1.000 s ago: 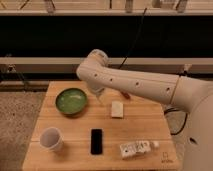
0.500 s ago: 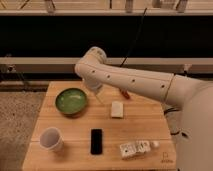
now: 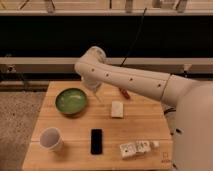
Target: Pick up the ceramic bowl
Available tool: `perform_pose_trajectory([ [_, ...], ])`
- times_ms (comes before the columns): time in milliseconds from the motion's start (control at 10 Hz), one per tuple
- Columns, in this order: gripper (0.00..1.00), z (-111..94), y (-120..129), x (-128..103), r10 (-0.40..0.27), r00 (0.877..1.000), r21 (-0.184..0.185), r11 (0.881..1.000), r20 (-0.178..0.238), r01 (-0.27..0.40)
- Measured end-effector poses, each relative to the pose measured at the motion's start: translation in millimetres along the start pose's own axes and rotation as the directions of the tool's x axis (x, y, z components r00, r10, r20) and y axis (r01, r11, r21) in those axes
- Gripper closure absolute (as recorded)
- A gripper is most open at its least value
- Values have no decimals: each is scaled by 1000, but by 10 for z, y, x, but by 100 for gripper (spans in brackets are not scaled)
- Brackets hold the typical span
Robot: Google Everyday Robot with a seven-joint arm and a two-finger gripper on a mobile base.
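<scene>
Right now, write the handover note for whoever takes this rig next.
The gripper is open and empty, and hangs just right of the bowl's rim.
The glossy green round ceramic bowl sits on the wooden table, back left, and is not gripped.
Done: approach only, no grasp yet.
Left: close on the rim and lift the bowl.

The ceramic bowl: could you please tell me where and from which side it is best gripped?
Pinch the ceramic bowl by the rim nearest the gripper, from above: it sits upright, shallow, likely too wide to span, and the open gripper hangs beside that edge.
</scene>
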Motion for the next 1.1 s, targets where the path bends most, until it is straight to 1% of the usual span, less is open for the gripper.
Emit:
perform_pose_trajectory([
  [100, 20, 5, -4, -1, -2, 1000, 0, 1000, 2, 2],
  [200, 20, 165, -31, -31, -41, 999, -6, 999, 28, 41],
  [400, 20, 220, -61, -55, -58, 998, -8, 998, 38, 58],
  [600, 20, 304, -81, -87, -77, 996, -21, 997, 46, 78],
  [800, 20, 504, -115, -147, -110, 992, -32, 993, 60, 112],
  [900, 20, 535, -129, -151, -120, 991, -34, 992, 63, 122],
  [1000, 20, 648, -135, -170, -138, 987, -42, 989, 77, 142],
  [1100, 20, 726, -135, -183, -138, 987, -43, 989, 85, 143],
])
